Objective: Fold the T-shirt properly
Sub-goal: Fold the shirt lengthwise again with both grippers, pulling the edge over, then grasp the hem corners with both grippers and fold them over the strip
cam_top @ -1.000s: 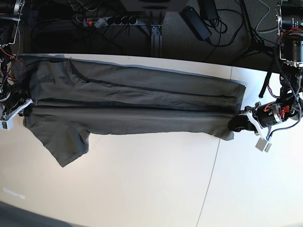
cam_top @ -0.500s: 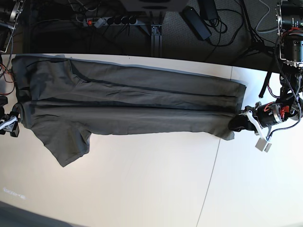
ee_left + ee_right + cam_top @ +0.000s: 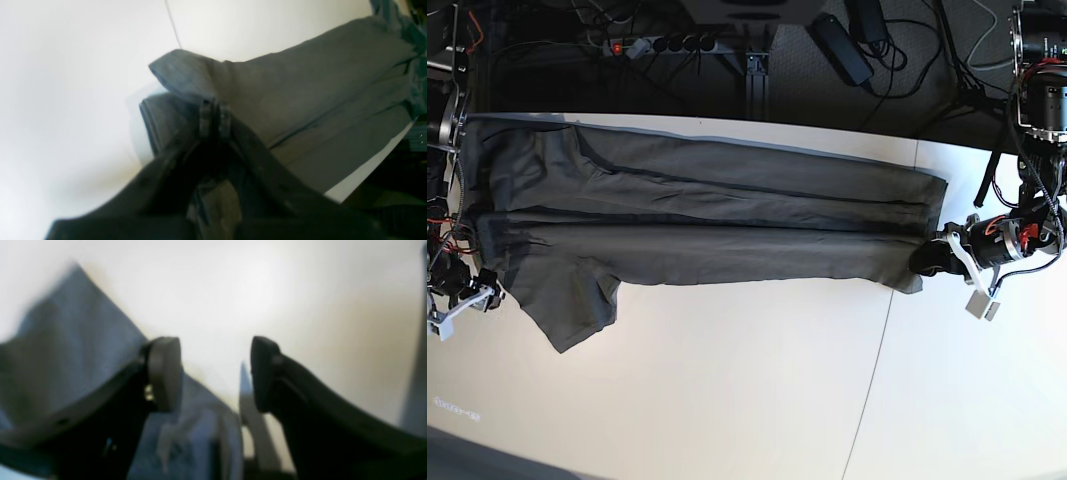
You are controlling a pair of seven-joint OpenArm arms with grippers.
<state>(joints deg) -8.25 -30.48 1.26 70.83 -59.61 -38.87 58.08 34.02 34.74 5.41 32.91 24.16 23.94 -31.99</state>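
The dark olive-grey T-shirt (image 3: pixel 707 215) lies folded lengthwise in a long band across the far half of the white table (image 3: pixel 727 390). One sleeve (image 3: pixel 567 300) sticks out toward the front at the left. My left gripper (image 3: pixel 930 260) is shut on the shirt's right end. In the left wrist view its closed fingertips (image 3: pixel 213 115) pinch a fold of the cloth (image 3: pixel 300 93). My right gripper (image 3: pixel 477 293) is open and empty at the table's left edge, beside the sleeve. In the right wrist view it is open (image 3: pixel 213 373), with blurred cloth (image 3: pixel 66 350) to its left.
A seam in the table (image 3: pixel 882 340) runs from the far edge toward the front. Beyond the far edge are a power strip (image 3: pixel 662 44), cables and a black adapter (image 3: pixel 842 45) on a dark floor. The shirt's far edge lies along the table's far edge.
My right gripper has let go of the shirt's left end and moved toward the front, now open beside the sleeve. The left gripper has stayed shut on the right end.
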